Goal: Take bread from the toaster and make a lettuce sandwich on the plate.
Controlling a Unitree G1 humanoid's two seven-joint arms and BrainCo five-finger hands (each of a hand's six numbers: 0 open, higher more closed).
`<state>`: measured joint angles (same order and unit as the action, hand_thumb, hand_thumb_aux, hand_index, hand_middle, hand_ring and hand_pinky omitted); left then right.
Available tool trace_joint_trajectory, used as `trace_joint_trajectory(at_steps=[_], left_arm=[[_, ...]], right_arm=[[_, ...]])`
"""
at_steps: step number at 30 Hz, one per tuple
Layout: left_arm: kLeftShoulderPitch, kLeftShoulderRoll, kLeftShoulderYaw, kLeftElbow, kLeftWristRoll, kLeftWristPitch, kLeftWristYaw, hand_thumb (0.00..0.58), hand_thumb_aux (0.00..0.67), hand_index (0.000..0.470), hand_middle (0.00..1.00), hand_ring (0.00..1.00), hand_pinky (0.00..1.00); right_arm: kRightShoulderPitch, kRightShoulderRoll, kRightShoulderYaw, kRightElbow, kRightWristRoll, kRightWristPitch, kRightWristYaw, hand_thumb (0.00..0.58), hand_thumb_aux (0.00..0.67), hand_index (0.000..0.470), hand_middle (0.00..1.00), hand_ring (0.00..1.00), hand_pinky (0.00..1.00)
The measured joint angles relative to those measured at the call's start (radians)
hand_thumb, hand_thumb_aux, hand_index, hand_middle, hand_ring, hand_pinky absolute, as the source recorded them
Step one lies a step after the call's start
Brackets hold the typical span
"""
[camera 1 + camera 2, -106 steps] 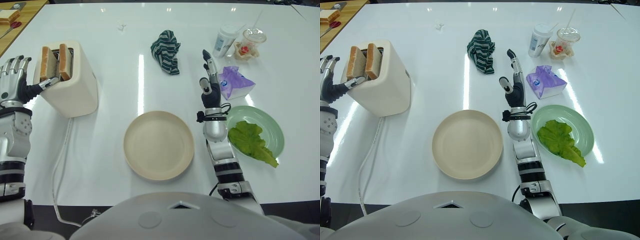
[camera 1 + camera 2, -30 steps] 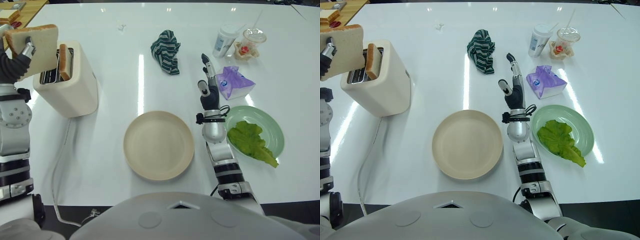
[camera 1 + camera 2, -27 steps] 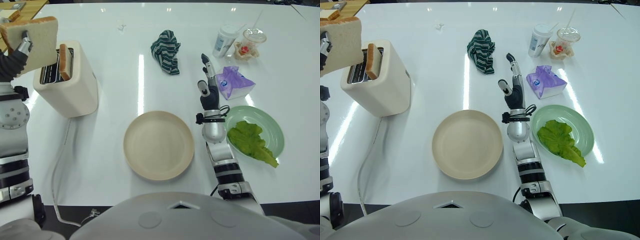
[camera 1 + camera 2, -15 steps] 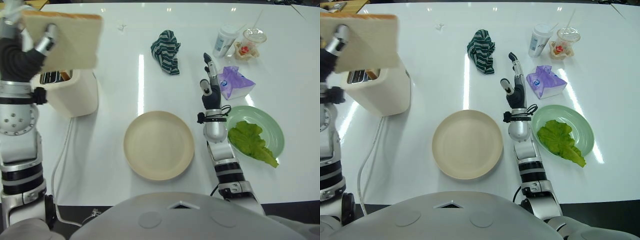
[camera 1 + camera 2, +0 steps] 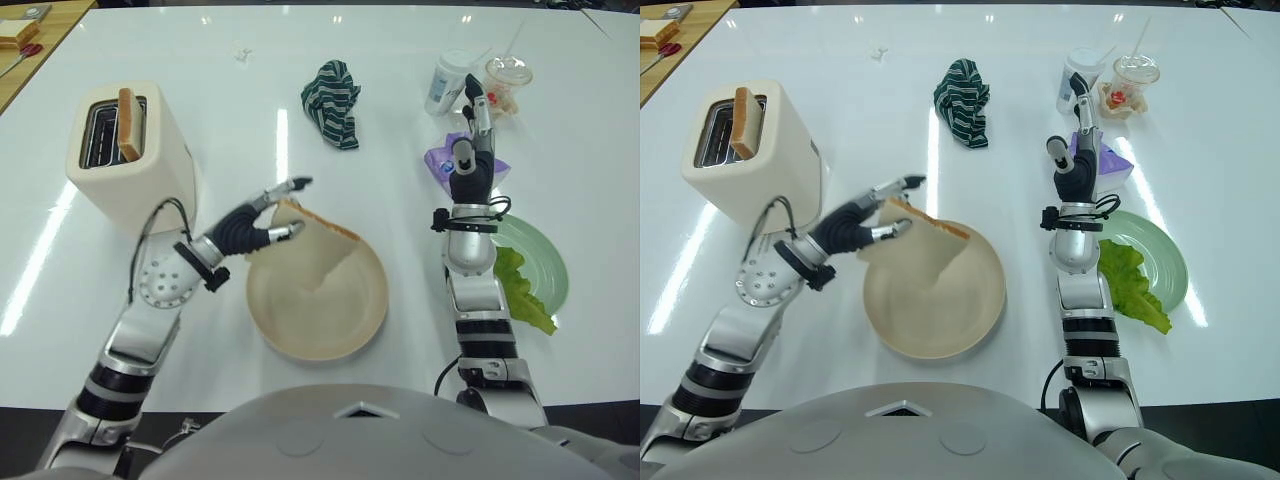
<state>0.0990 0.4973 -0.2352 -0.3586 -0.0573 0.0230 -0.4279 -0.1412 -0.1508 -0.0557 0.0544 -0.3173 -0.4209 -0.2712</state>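
A cream toaster (image 5: 140, 182) stands at the left with one bread slice (image 5: 128, 112) sticking out of its right slot. My left hand (image 5: 252, 224) holds a second bread slice (image 5: 318, 256), pinching its upper left corner. That slice tilts over the left half of the beige plate (image 5: 335, 332), its lower edge on or just above the plate. My right hand (image 5: 470, 160) stands upright and open beside the purple tissue pack (image 5: 437, 158), holding nothing. Below it, a lettuce leaf (image 5: 522, 298) lies on the green plate (image 5: 548, 262), partly hidden by my right forearm.
A striped green cloth (image 5: 333, 100) lies at the back centre. A white cup (image 5: 447, 82) and a lidded clear cup (image 5: 508, 78) stand at the back right. A wooden surface (image 5: 30, 40) with more bread adjoins the table's far left corner.
My left hand has carried the bread slice from above the toaster down and right to the beige plate. My right hand has shifted right and farther back, next to the tissue pack.
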Motion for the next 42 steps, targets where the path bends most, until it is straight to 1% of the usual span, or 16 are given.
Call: trace_joint_trajectory(at_steps=[6,10,11,12,13,14,22,26,28,31,32,33,35,38,40,42], left_arm=[[0.024,-0.061,-0.081,0.105,0.035,-0.007,-0.022,0.580,0.670,0.470,0.00,0.00,0.00],[0.023,-0.083,-0.106,0.147,0.081,-0.022,-0.020,0.580,0.670,0.470,0.00,0.00,0.00],[0.022,-0.086,-0.108,0.155,0.089,-0.022,-0.017,0.578,0.631,0.442,0.00,0.00,0.00],[0.021,-0.088,-0.112,0.163,0.106,-0.022,-0.013,0.567,0.570,0.400,0.00,0.00,0.00],[0.018,-0.089,-0.113,0.169,0.119,-0.022,-0.009,0.392,0.289,0.203,0.00,0.00,0.00],[0.015,-0.090,-0.113,0.175,0.128,-0.022,-0.004,0.000,0.000,0.000,0.00,0.00,0.00],[0.008,-0.115,-0.107,0.174,0.194,-0.023,0.039,0.000,0.000,0.000,0.00,0.00,0.00],[-0.006,-0.132,-0.073,0.161,0.194,-0.021,0.070,0.000,0.000,0.000,0.00,0.00,0.00],[-0.010,-0.153,-0.033,0.136,0.193,-0.018,0.107,0.000,0.000,0.000,0.00,0.00,0.00],[-0.023,-0.190,0.049,0.068,0.144,-0.031,0.153,0.000,0.000,0.000,0.00,0.00,0.00],[-0.031,-0.211,0.080,0.041,0.112,-0.045,0.168,0.000,0.000,0.000,0.00,0.00,0.00],[-0.039,-0.222,0.100,0.026,0.093,-0.057,0.179,0.000,0.000,0.000,0.00,0.00,0.00],[-0.080,-0.247,0.161,-0.018,0.050,-0.098,0.208,0.000,0.000,0.000,0.00,0.00,0.00],[-0.097,-0.248,0.183,-0.019,0.041,-0.114,0.217,0.000,0.000,0.000,0.00,0.00,0.00],[-0.100,-0.253,0.196,-0.011,0.041,-0.125,0.226,0.000,0.000,0.000,0.00,0.00,0.00],[-0.100,-0.255,0.200,0.005,0.044,-0.131,0.227,0.000,0.000,0.000,0.00,0.00,0.00]], right_arm=[[0.002,0.009,0.019,0.002,-0.010,0.000,0.000,0.000,0.000,0.000,0.00,0.00,0.00],[0.003,0.009,0.023,0.002,-0.010,0.000,0.000,0.000,0.000,0.000,0.00,0.00,0.00],[0.003,0.009,0.024,0.002,-0.010,0.000,0.000,0.000,0.000,0.000,0.00,0.00,0.00],[0.003,0.009,0.024,0.002,-0.010,0.000,0.000,0.000,0.000,0.000,0.00,0.00,0.00],[0.004,0.009,0.024,0.002,-0.010,0.000,0.000,0.000,0.000,0.000,0.00,0.00,0.00],[0.004,0.009,0.025,0.002,-0.010,0.000,0.001,0.000,0.000,0.000,0.00,0.00,0.00],[0.013,0.006,0.024,-0.012,-0.012,0.000,0.002,0.000,0.000,0.000,0.00,0.00,0.00],[0.042,-0.044,0.003,-0.080,-0.037,0.001,0.031,0.000,0.000,0.000,0.00,0.00,0.00],[0.087,-0.154,-0.049,-0.141,-0.049,-0.017,0.089,0.000,0.000,0.000,0.00,0.00,0.00],[0.203,-0.384,-0.153,-0.163,-0.102,-0.097,0.191,0.000,0.000,0.000,0.00,0.00,0.00],[0.246,-0.467,-0.185,-0.136,-0.137,-0.126,0.217,0.000,0.000,0.000,0.00,0.00,0.00],[0.272,-0.517,-0.200,-0.107,-0.164,-0.142,0.224,0.000,0.000,0.000,0.00,0.00,0.00],[0.345,-0.673,-0.225,0.032,-0.267,-0.185,0.241,0.000,0.000,0.000,0.00,0.00,0.00],[0.360,-0.769,-0.207,0.157,-0.373,-0.205,0.207,0.000,0.000,0.000,0.00,0.00,0.00],[0.348,-0.838,-0.158,0.260,-0.487,-0.184,0.157,0.000,0.000,0.000,0.00,0.00,0.00],[0.324,-0.861,-0.111,0.317,-0.544,-0.162,0.120,0.000,0.000,0.000,0.00,0.00,0.00]])
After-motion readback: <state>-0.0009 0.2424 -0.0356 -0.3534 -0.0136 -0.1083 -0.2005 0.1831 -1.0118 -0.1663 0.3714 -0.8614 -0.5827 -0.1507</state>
